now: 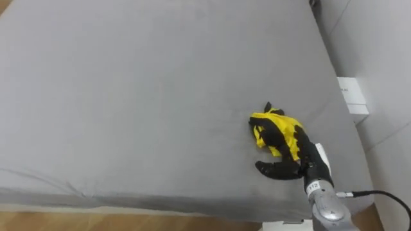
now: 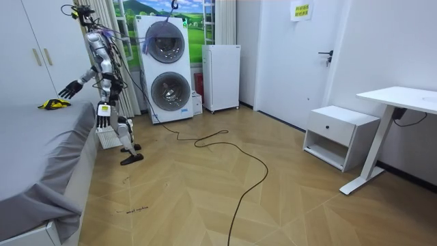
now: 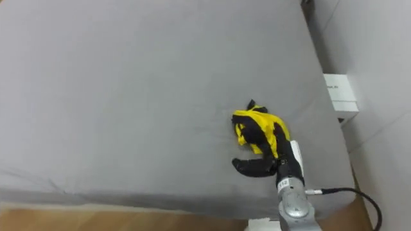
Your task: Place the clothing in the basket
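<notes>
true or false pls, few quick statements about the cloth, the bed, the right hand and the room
1. The cloth lies on the bed. True.
2. The cloth is red. False: it is yellow and black.
3. The right hand is at the cloth with its fingers spread. True.
4. The cloth sits in the middle of the bed. False: it lies near the bed's edge, close to where the robot stands.
5. The desk stands against the bed. False: it is across the floor, at the room view's right.
6. Two washers are stacked one on the other behind the robot. True.
</notes>
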Robot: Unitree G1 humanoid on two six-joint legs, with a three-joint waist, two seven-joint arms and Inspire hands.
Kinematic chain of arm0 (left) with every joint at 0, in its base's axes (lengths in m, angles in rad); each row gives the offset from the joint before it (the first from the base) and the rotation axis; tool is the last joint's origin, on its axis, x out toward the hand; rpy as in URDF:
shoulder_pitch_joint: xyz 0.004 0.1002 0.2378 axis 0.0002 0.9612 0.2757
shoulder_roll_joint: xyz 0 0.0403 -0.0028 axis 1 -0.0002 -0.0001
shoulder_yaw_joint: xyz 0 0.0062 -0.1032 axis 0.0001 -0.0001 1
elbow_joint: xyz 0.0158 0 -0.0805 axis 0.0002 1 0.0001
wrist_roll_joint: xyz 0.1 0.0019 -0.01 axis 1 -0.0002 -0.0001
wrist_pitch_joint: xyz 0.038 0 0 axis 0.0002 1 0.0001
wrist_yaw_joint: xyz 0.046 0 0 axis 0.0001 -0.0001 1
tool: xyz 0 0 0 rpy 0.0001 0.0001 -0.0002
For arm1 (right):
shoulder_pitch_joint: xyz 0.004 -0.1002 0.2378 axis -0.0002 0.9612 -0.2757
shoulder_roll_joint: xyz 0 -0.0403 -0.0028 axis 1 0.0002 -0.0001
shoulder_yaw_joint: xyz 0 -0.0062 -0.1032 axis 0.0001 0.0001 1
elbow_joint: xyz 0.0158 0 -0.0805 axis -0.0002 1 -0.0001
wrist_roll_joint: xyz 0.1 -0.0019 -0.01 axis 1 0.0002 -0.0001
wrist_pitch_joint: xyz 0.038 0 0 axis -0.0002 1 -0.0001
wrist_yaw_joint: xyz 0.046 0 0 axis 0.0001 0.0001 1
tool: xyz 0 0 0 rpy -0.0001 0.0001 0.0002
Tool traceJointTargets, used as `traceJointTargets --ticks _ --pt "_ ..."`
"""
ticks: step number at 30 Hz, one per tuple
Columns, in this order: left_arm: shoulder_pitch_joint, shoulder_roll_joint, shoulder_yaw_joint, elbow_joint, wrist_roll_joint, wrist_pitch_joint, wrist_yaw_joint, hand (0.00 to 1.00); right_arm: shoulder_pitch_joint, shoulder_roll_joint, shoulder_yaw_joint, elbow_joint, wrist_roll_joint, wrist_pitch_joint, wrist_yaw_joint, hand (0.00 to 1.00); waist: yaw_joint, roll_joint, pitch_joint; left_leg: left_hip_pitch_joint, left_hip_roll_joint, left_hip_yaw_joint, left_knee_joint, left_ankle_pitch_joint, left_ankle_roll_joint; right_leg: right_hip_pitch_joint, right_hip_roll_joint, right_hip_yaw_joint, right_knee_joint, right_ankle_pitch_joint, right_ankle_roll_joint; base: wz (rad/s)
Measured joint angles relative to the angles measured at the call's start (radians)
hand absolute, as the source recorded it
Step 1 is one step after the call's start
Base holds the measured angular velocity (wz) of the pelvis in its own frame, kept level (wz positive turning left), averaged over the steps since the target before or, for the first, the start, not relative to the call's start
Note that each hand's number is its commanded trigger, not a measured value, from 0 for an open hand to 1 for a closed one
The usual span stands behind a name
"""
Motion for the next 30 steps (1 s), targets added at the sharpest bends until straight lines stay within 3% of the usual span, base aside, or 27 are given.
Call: traceJointTargets --ticks 3,8,10,12,20,25,30 --pt "0.0 0.002 0.01 0.006 -0.006 -0.01 -0.019 0.0 -0.059 -0.003 -0.001 0.133 0.007 0.009 -0.008 0.0 0.039 0.003 0.0021 -0.026 -0.003 -0.019 0.007 0.0 0.0 -0.014 -0.006 -0.04 0.002 0.001 0.002 0.22" --pt "0.005 0.026 0.02 0.009 -0.013 -0.011 -0.039 0.0 -0.124 -0.018 -0.002 0.222 0.015 0.02 -0.022 0.0 0.058 0.01 0.0075 -0.06 -0.008 -0.066 0.025 0.0 0.0 -0.016 -0.013 -0.098 0.001 0.001 0.002 0.3" --pt "0.006 0.032 0.019 0.008 0.005 0.003 -0.054 0.0 -0.176 -0.042 -0.004 0.284 0.035 0.022 -0.028 0.0 0.06 0.025 0.0156 -0.078 -0.015 -0.088 0.035 0.002 0.004 -0.017 -0.018 -0.121 0.0 0.001 0.002 0.27" --pt "0.008 0.039 0.019 0.005 0.025 0.01 -0.067 0.0 -0.196 -0.064 -0.005 0.314 0.035 0.023 -0.037 0.0 0.068 0.032 0.0161 -0.096 -0.02 -0.097 0.038 0.008 0.007 -0.03 -0.024 -0.132 0.001 0.001 0.004 0.2" --pt "0.024 0.057 -0.004 0.008 0.02 0.028 -0.083 0.0 -0.281 -0.092 -0.017 0.435 0.033 0.021 -0.106 0.0 0.102 0.046 0.0197 -0.171 -0.03 -0.121 0.075 0.019 0.013 -0.078 -0.037 -0.164 0.017 0.002 0.005 0.12" --pt "0.019 0.059 -0.044 0.008 0.019 0.026 -0.082 0.0 -0.321 -0.154 -0.034 0.439 0.056 0.019 -0.181 0.0 0.11 0.086 0.0237 -0.243 -0.044 -0.132 0.1 0.031 0.024 -0.144 -0.053 -0.165 0.047 0.009 0.011 0.07" --pt "0.02 0.069 -0.063 0.023 0.019 0.025 -0.075 0.0 -0.391 -0.198 -0.086 0.452 0.132 0.017 -0.275 0.0 0.11 0.087 0.0258 -0.265 -0.055 -0.114 0.067 0.061 0.035 -0.205 -0.073 -0.144 0.074 0.014 0.014 -0.08"
